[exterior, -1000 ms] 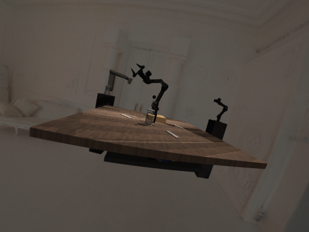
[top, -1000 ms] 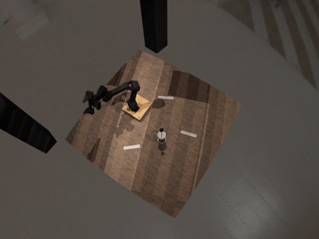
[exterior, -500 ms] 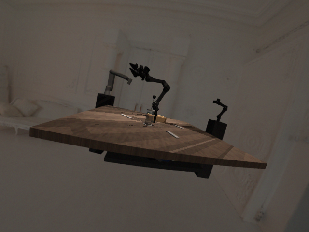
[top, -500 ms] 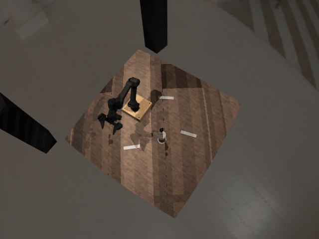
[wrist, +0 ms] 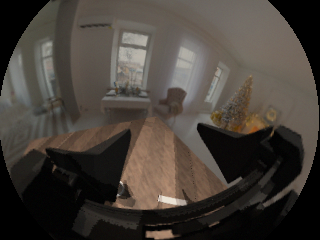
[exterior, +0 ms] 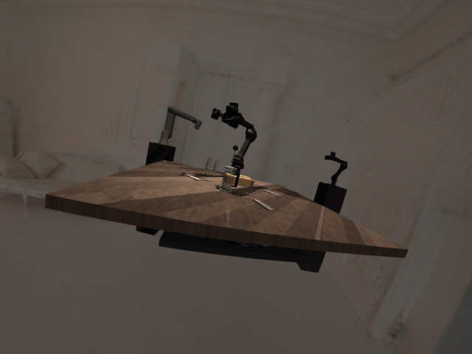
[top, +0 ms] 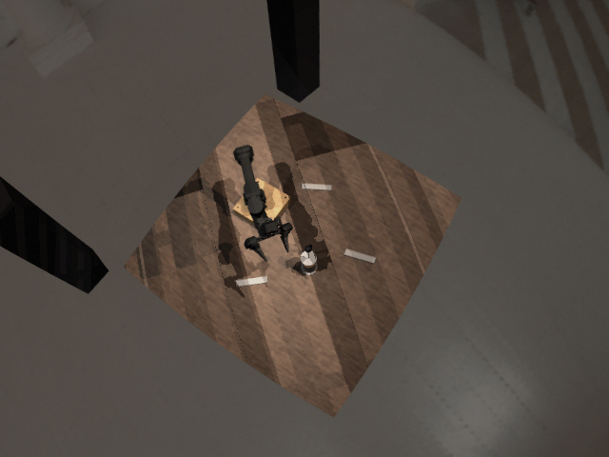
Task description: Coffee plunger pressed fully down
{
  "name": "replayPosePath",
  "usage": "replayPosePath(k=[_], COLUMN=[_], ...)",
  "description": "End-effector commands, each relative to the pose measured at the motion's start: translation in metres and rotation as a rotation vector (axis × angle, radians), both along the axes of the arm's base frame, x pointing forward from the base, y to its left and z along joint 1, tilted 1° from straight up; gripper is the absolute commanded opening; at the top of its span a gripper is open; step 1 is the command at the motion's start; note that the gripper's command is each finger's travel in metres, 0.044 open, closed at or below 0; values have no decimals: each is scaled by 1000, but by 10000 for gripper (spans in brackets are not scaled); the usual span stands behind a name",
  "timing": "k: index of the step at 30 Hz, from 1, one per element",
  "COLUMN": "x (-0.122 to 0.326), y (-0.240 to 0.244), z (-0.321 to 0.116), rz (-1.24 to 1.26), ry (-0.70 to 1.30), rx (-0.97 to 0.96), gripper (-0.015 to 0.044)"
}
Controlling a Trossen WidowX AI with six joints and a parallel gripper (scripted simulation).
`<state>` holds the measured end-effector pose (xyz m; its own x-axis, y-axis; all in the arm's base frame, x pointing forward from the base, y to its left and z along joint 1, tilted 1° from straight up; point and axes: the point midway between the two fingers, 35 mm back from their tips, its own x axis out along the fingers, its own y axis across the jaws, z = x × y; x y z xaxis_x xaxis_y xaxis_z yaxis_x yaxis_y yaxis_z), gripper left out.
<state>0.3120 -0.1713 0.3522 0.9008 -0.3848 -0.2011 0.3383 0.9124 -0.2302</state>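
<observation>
The coffee press [top: 308, 264] [exterior: 226, 184] stands upright on the wooden table [top: 393, 236] [exterior: 125, 198]. It has a clear body with a pale top. Its black plunger knob [top: 308, 248] [exterior: 235, 147] stands well above the lid on a thin rod, so the plunger is up. In the wrist view the press [wrist: 122, 188] is small, low and partly hidden by the left finger. My gripper [top: 277, 255] [wrist: 165, 129] is open and empty. In the top view its fingertips appear left of the press; the exterior view shows the gripper high above the table, higher than the knob.
My arm stands on a yellow wooden base [top: 279, 202] [exterior: 245, 180] close to the press. White strips [top: 251, 281] [top: 360, 256] [top: 316, 187] lie around it. A grey arm [exterior: 183, 115] and another black arm [exterior: 338, 164] stand on black pedestals beyond the table.
</observation>
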Motion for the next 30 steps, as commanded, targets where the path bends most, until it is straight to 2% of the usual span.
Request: replayPosePath(k=[1,5,7,11,17,30], x=[10,4,1,2,3,14], y=[63,118,126,126,127,127], z=[-27,-53,-57,-72,-117,-122], rz=[98,168,178,178,182,186], ry=[95,213,235,235,235,235], rx=[166,286,303,303,303,302], gripper=[440,440,440,440,440,440])
